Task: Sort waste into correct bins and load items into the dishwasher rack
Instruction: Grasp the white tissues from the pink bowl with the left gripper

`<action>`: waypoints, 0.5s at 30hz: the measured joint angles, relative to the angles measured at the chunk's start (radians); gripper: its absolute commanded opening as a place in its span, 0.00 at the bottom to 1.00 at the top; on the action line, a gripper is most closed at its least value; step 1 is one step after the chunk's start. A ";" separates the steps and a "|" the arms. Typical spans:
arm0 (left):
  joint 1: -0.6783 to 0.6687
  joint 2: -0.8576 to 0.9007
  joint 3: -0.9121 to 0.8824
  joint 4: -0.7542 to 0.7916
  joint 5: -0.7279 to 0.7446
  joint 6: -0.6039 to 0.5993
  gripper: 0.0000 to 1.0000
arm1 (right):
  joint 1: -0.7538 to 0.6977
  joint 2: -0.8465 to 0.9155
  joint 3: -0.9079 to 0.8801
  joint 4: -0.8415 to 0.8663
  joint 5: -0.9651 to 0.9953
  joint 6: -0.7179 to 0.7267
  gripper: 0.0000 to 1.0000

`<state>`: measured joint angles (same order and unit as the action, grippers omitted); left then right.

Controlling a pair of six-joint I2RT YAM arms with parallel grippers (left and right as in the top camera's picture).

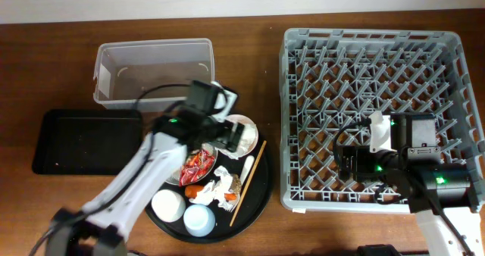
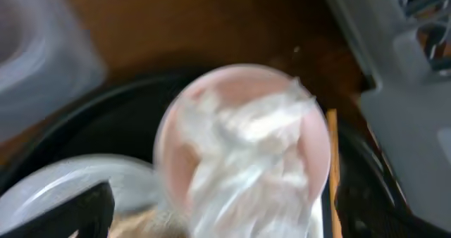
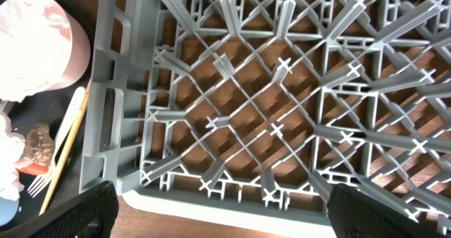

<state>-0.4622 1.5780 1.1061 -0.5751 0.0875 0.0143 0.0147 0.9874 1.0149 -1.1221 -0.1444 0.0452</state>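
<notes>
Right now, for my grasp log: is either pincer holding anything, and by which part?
Right pincer: open, nothing held. Left pincer, above the pink bowl: open, nothing held.

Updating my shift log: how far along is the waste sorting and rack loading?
Nothing looks done: the dishwasher rack and clear bin hold nothing. In hand: the left gripper hovers over the pink bowl with crumpled paper. Left: cups, chopsticks, scraps on the round tray.

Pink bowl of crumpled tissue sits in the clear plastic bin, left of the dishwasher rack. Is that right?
No. The pink bowl of crumpled tissue sits on the round black tray, not in the clear plastic bin; the overhead view shows it. It is left of the dishwasher rack, as stated.
</notes>
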 measured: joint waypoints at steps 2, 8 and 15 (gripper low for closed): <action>-0.034 0.082 0.000 0.058 -0.010 0.000 0.99 | 0.000 0.000 0.000 -0.001 0.000 0.000 0.98; -0.035 0.159 0.000 0.109 -0.017 -0.038 0.01 | 0.000 0.000 0.000 -0.001 0.000 0.000 0.98; -0.035 0.151 0.060 0.060 -0.034 -0.042 0.00 | 0.000 0.000 0.000 0.000 0.000 0.000 0.98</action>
<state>-0.4973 1.7290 1.1660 -0.5156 0.0532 -0.0273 0.0147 0.9874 1.0153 -1.1225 -0.1444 0.0452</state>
